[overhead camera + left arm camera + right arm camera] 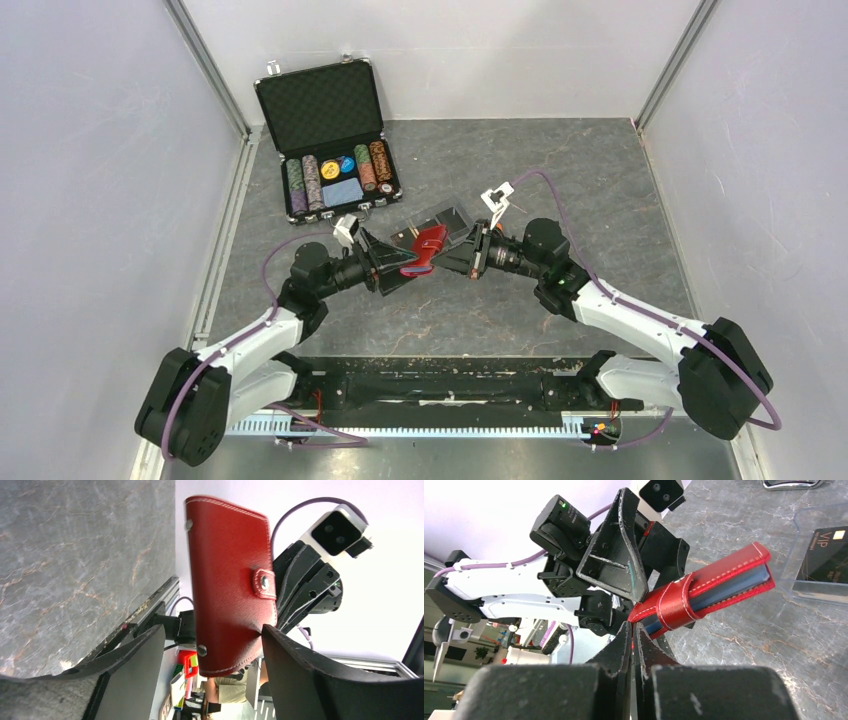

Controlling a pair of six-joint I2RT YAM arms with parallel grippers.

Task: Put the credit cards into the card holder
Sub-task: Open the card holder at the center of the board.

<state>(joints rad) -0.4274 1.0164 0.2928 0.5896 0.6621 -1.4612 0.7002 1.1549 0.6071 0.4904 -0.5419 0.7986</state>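
Right gripper (632, 628), we see, is clamped on one edge of the small red stitched leather snap-tab wallet (225, 580). The left gripper (213, 630) has its jaws apart, flanking the wallet over the middle of the grey marbled table (600, 200).

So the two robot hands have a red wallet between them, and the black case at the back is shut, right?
Not quite: the case is open, with its chips showing. You can see that in the top view. The left gripper and right gripper do have the red wallet between them.
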